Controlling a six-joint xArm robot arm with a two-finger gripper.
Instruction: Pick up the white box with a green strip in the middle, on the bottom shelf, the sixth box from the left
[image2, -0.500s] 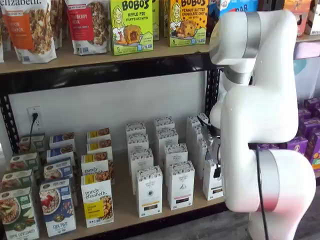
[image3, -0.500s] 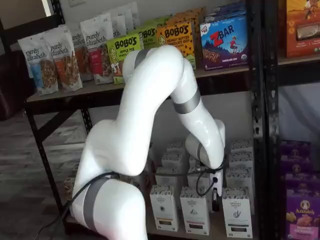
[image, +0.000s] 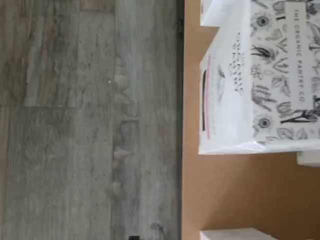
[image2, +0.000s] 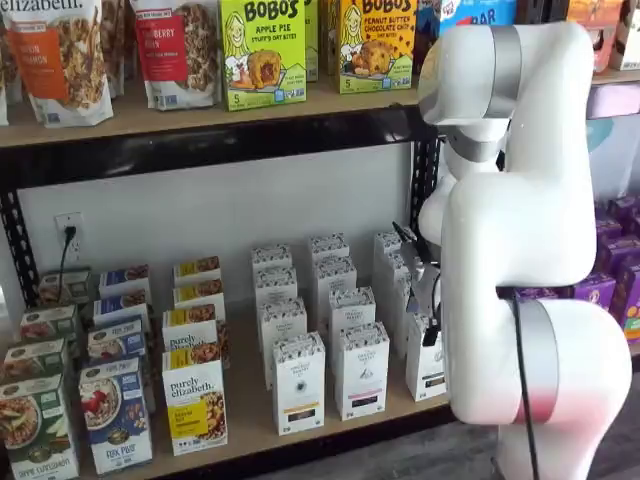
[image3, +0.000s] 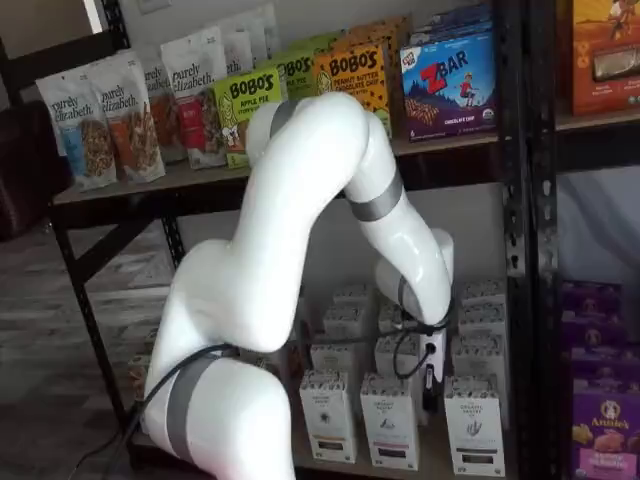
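On the bottom shelf (image2: 250, 428) I count three files of white cartons, four deep each, so twelve, though the arm hides part of the file at the end. Next to them are three files of coloured boxes, also four deep. There's one arm and one gripper (image2: 433, 340).

The white box (image2: 422, 378) we care about is the front one of that end file. It stands upright at the shelf's front edge, just beside the front carton of the middle file (image2: 360, 372). It has a speckled top and a dark label low on the front; the band colour is too small for me to make out in this view.

In one shelf view the black fingers hang right in front of the box's upper half, tips pointing down. In the other shelf view the gripper (image3: 429, 392) sits over the gap between the white box (image3: 475, 427) and its neighbour (image3: 390, 422), on the camera's side of both. So it's out in front of the row, and I can't tell if it touches the carton. The jaws are spread wide with nothing between them, and every carton is sitting on the board.

The wrist view shows one flower-printed carton (image: 260, 80) on the tan board, the corners of two more, and grey plank floor (image: 90, 125) past the shelf's edge.
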